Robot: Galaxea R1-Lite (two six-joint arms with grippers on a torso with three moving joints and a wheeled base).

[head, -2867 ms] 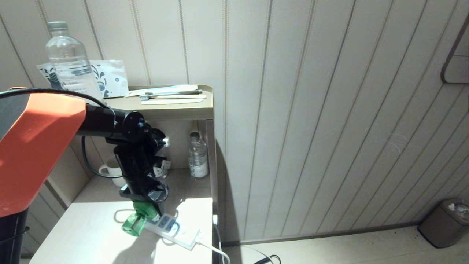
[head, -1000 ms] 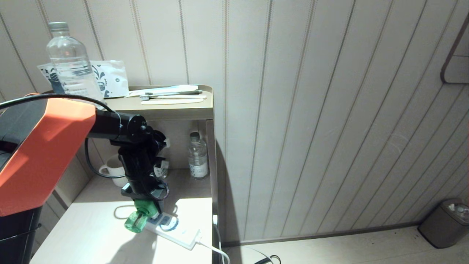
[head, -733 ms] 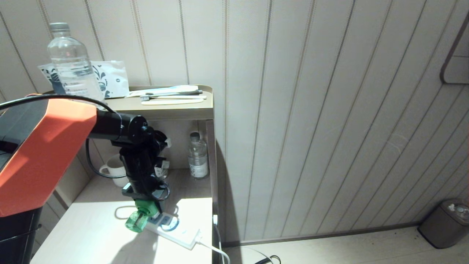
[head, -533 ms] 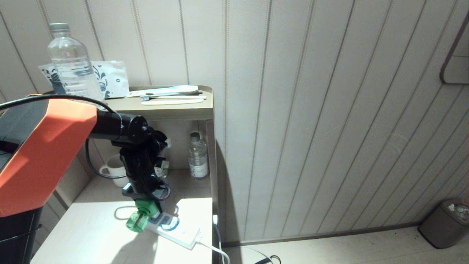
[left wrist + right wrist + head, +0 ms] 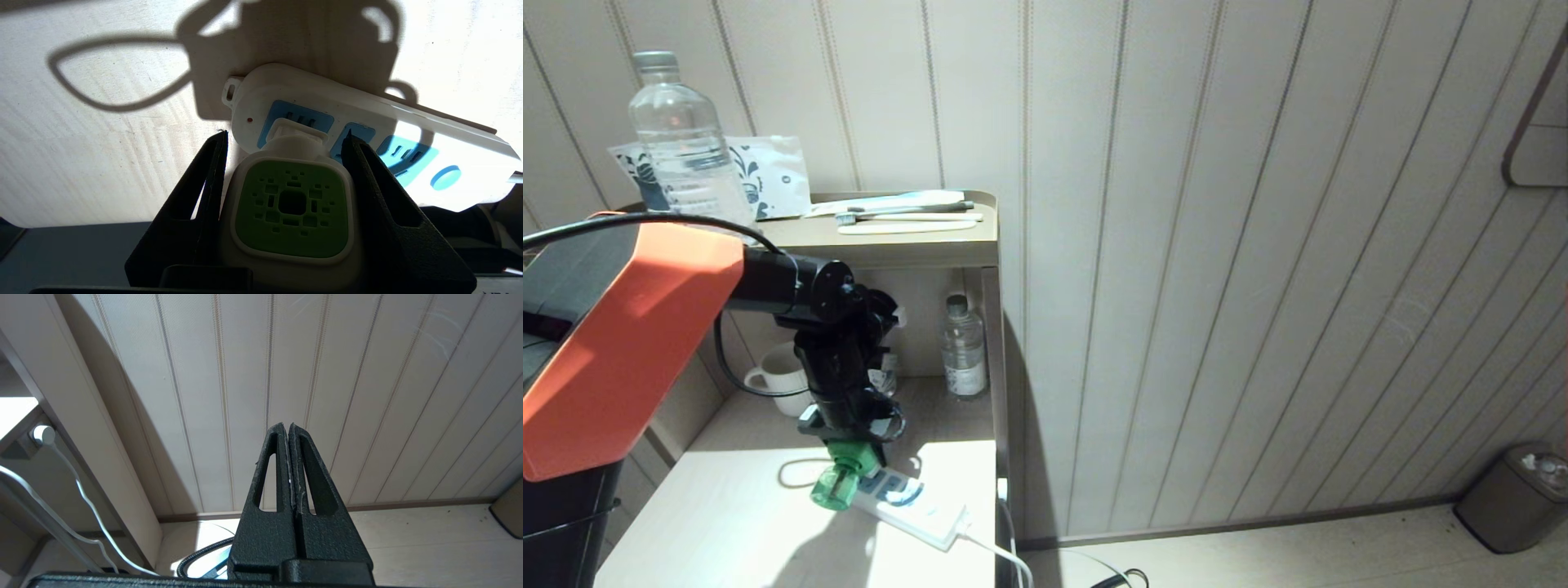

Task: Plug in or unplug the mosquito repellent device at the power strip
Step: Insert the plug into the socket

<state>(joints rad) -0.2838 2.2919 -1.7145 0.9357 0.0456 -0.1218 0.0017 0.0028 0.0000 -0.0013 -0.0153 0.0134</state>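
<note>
L hand (image 5: 286, 139) clamped on the mosquito repellent device (image 5: 291, 212), fingers (image 5: 204, 192) pressing either side of its white-and-green cap. In head view the hand (image 5: 848, 461) points down at the bench (image 5: 727, 523), green bottle end sticking out toward 7 o'clock.

Key relation: the device's plug end (image 5: 296, 128) sits right at the first blue socket of the power strip (image 5: 367, 139), at the end away from the cord. Touching or nearly so; can't tell whether the prongs are in, they're hidden behind the plug face. Device's long axis runs from hand toward strip face, roughly square to it. Strip's long axis in head view (image 5: 907, 502) runs 10 to 4 o'clock, cord leaving at the 4 o'clock end.

Judgement: the next move goes along the device axis, i.e. push in or pull out straight. Strip lies loose on the bench, so a skewed force would prob. drag or tip it.

R hand (image 5: 289, 465): fingers together, empty, parked facing the wall panels, well apart from the strip. L is the nearer arm by far.
</note>
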